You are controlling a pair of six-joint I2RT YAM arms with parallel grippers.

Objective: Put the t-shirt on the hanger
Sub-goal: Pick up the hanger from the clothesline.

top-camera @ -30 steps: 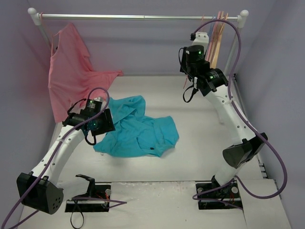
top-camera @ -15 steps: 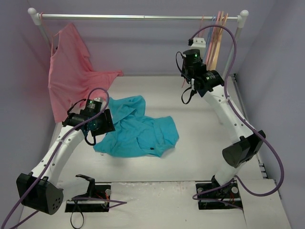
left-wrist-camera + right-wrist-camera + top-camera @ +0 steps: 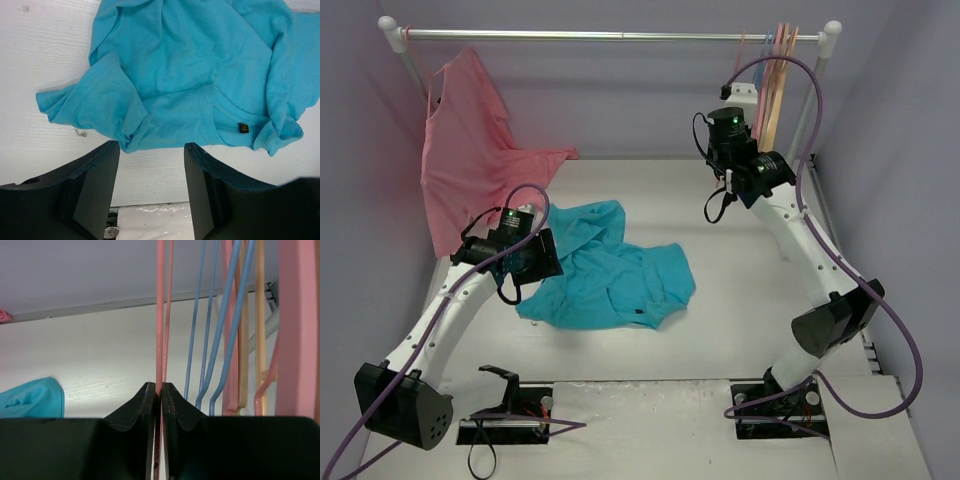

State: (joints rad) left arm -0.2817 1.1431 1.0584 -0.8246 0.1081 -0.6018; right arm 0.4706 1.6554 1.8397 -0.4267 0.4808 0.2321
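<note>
The teal t-shirt (image 3: 620, 275) lies crumpled on the table; in the left wrist view (image 3: 190, 75) its neck with a dark label faces up. My left gripper (image 3: 527, 260) hovers over the shirt's left edge, open and empty (image 3: 151, 150). My right gripper (image 3: 742, 98) is raised near the right end of the rail. In the right wrist view it (image 3: 160, 387) is shut on a wire of the thin pink hanger (image 3: 160, 315), which still hangs among the other hangers. The hanger's hook (image 3: 741, 45) shows faintly at the rail.
A metal rail (image 3: 620, 36) spans the back on white posts. A large pink garment (image 3: 470, 160) hangs at its left end. Thin blue hangers (image 3: 200, 315), a tan hanger (image 3: 260, 315) and a thick pink one (image 3: 297, 325) hang right of the gripped wire.
My right wrist has moved slightly down. The left arm and the t-shirt have not moved.
</note>
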